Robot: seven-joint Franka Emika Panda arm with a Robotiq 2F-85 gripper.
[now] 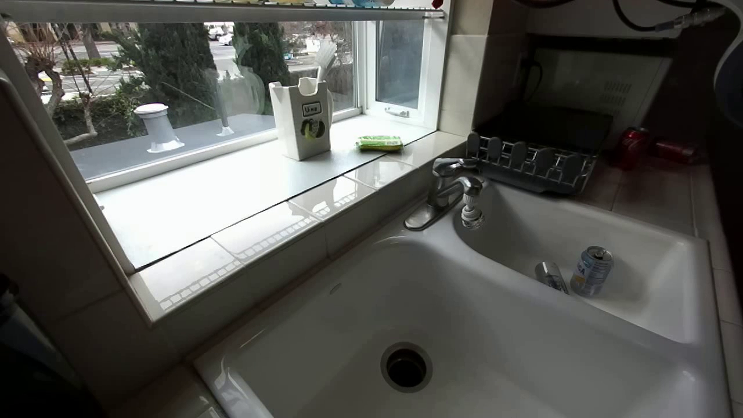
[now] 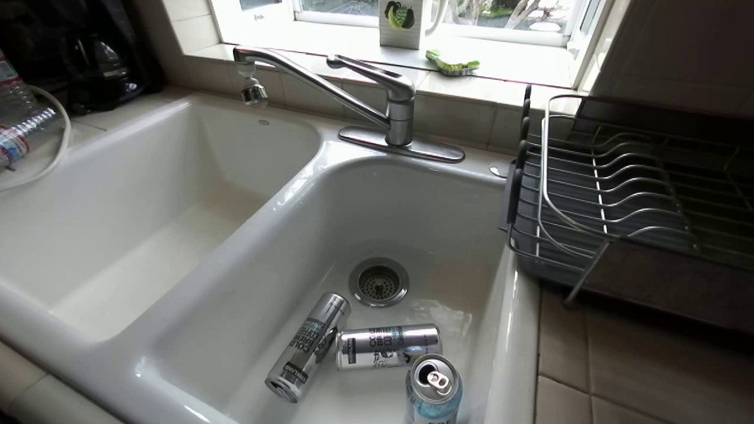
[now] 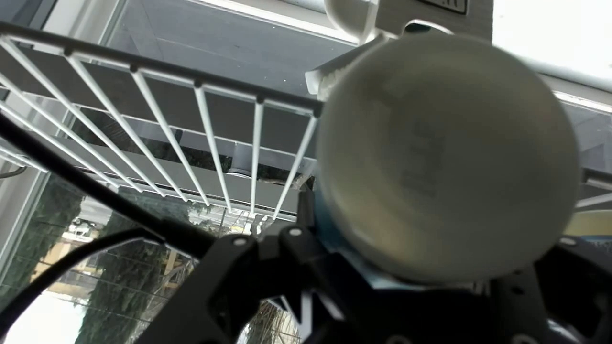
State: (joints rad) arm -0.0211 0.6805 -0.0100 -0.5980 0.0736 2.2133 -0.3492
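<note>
My gripper (image 3: 406, 205) shows only in the wrist view. It is around a round container (image 3: 449, 157) with a pale, blurred end face and a blue side. The left finger lies against the blue side; the right fingertip is hidden behind the container. A white wire shelf (image 3: 167, 75) lies beside the container, and its edge also shows in an exterior view (image 1: 232, 11). A yellow-and-blue thing (image 3: 593, 224) is partly visible to the right. A white pitcher (image 3: 471, 24) with a brush stands on the window sill beyond and shows in both exterior views (image 1: 310, 130) (image 2: 402, 35).
A green packet (image 1: 379, 143) lies on the sill. Below is a white double sink (image 2: 235, 235) with a faucet (image 2: 399, 118). Several cans, including an upright one (image 1: 592, 270), are in one basin. A dish rack (image 2: 595, 194) stands beside it. Black cables (image 3: 95, 186) cross the wrist view.
</note>
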